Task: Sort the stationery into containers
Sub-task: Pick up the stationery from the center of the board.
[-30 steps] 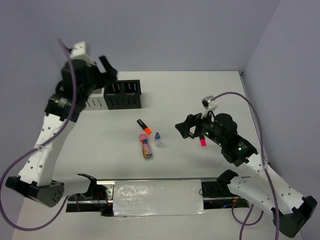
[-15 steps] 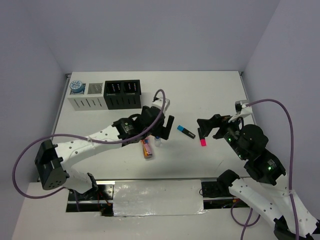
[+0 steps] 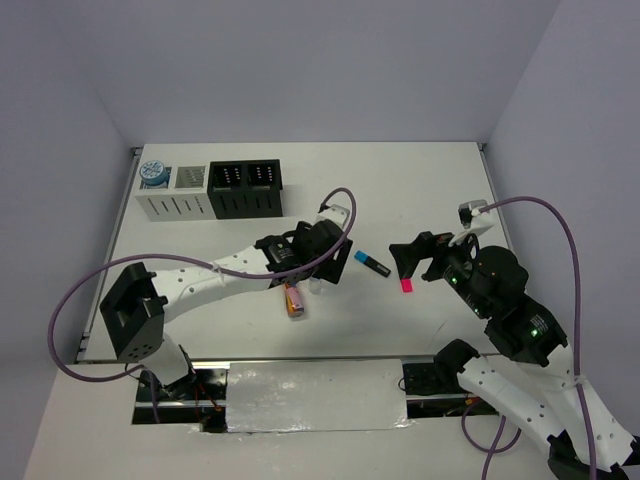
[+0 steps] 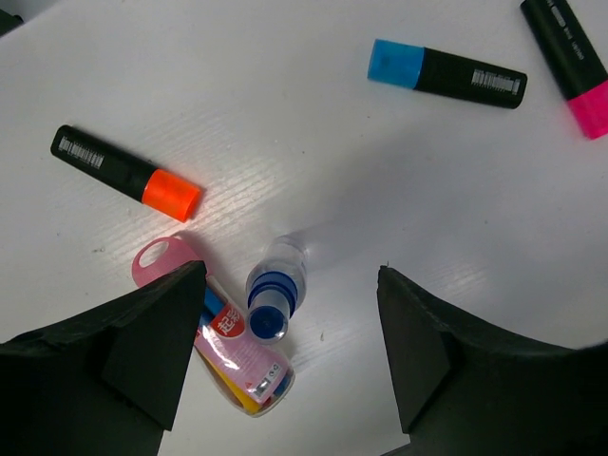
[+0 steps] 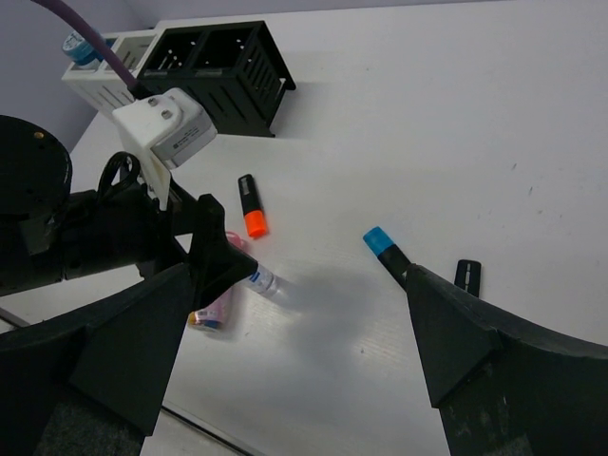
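My left gripper (image 3: 324,268) is open and empty, hanging over the tiny clear blue-capped bottle (image 4: 275,294), which stands between its fingers (image 4: 142,351) in the left wrist view. The pink-orange tube (image 4: 226,344) lies below the left finger. The orange-capped highlighter (image 4: 124,173) lies beyond it; in the top view the left arm hides it. The blue-capped highlighter (image 3: 372,263) and the pink-capped one (image 3: 405,282) lie to the right. My right gripper (image 3: 418,256) is open and empty above the pink one. The four boxes, two white (image 3: 170,203) and two black (image 3: 245,203), stand at the back left.
A round blue piece (image 3: 152,172) sits in the leftmost white box. The left arm (image 3: 200,275) stretches low across the table from the near left to the centre. The right wall (image 3: 560,150) runs close along the table's right edge.
My left arm has swung from the boxes down to the table's centre, over the bottle. My right gripper has drawn back to the right, uncovering the blue-capped highlighter.
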`<state>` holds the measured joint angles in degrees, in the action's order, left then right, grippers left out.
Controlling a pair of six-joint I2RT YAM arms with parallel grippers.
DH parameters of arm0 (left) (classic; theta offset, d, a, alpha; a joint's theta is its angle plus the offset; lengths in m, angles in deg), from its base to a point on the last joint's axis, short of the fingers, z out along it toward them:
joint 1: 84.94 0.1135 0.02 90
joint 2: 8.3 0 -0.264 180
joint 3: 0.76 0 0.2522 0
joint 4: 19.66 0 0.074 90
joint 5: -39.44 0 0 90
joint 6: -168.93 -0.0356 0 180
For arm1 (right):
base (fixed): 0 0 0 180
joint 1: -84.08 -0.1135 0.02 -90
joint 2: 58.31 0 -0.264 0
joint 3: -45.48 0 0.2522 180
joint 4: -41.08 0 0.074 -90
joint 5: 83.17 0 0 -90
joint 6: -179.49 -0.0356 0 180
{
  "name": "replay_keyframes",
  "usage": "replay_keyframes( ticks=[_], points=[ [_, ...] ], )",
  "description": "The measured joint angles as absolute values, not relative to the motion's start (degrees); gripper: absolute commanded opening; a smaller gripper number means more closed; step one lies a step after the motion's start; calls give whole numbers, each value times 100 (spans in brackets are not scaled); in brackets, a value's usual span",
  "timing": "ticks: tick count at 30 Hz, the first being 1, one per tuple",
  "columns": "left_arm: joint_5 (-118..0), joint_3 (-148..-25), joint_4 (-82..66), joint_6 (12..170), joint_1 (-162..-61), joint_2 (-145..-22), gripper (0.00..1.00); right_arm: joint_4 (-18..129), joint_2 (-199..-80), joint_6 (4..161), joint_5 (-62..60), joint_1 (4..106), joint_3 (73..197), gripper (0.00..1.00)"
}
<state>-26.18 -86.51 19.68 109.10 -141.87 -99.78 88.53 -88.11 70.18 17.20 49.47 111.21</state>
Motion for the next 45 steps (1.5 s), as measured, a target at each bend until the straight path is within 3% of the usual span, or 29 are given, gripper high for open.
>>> replay_keyframes(
  ticks=[4, 11, 26, 29, 32, 33, 35, 36, 45],
  points=[
    [-2620, -8585, 1973, 10996, -14187, -9985, 76, 8855, -8818, 7053, 1691, 4947, 11116, 100],
    [-2616, -8515, 1990, 11070, -14187, -10007, 76, 8855, -8840, 7072, 1632, 4947, 11044, 100],
    [-2616, -8310, 2045, 11087, -14073, -10087, 66, 8842, -8864, 7090, 1541, 4947, 11020, 100],
    [-2626, -8273, 2034, 11087, -14058, -10092, 60, 8838, -8864, 7092, 1517, 4947, 11020, 100],
    [-2661, -8260, 2021, 11105, -14056, -10125, 40, 8831, -8864, 7090, 1501, 4947, 11005, 100],
    [-2679, -8257, 2014, 11103, -14056, -10133, 26, 8829, -8864, 7090, 1499, 4947, 10989, 100],
    [-2694, -8257, 1964, 11105, -14056, -10133, 14, 8831, -8864, 7090, 1501, 4947, 10959, 100],
    [-2703, -8257, 1949, 11077, -14056, -10133, 0, 8831, -8864, 7090, 1499, 4947, 10948, 100],
    [-2624, -8605, 2454, 11122, -13940, -10125, 0, 8831, -8864, 7090, 1506, 4947, 10944, 100]
  ],
)
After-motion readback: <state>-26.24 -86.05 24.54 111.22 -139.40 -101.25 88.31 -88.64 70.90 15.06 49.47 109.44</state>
